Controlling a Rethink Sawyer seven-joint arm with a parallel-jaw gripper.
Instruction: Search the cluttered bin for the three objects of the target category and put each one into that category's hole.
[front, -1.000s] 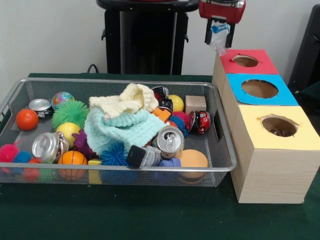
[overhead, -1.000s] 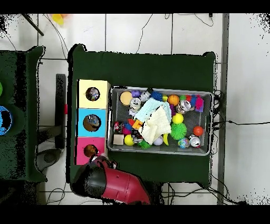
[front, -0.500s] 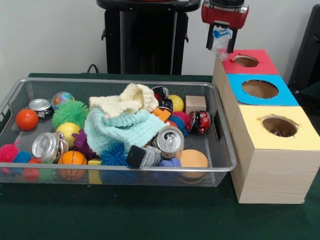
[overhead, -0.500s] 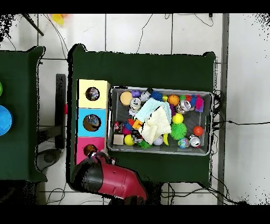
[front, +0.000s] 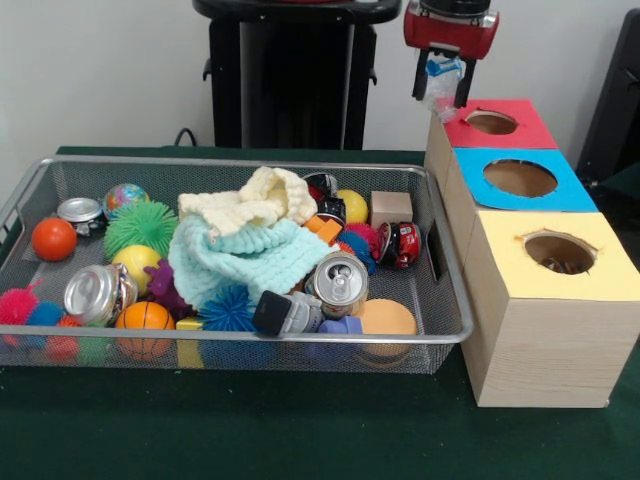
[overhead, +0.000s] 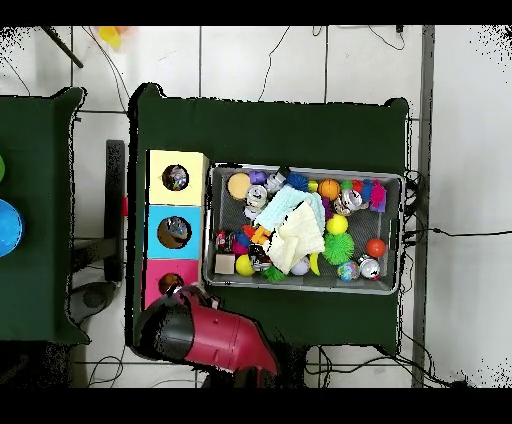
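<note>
Green counter (front: 300, 430) with mesh bin (front: 440, 300). Up high by red hole (front: 491, 121), claw (front: 440, 75) pinching crinkly clear bottle (front: 440, 85); contents hard to see. No readable words.

Silvery wire-mesh bin (front: 445, 300), knitted cloths (front: 250, 255), shiny metal cans (front: 340, 283), pale wood-grain boxes (front: 545, 355), matt green tablecloth (front: 300, 430)

Gripper (front: 441, 85) – red housing, black fingers, pinching a clear bottle (front: 440, 78) with blue print. Just beside it the red box (front: 497, 124); nearer, blue (front: 520, 178), then yellow (front: 555, 254).
</note>
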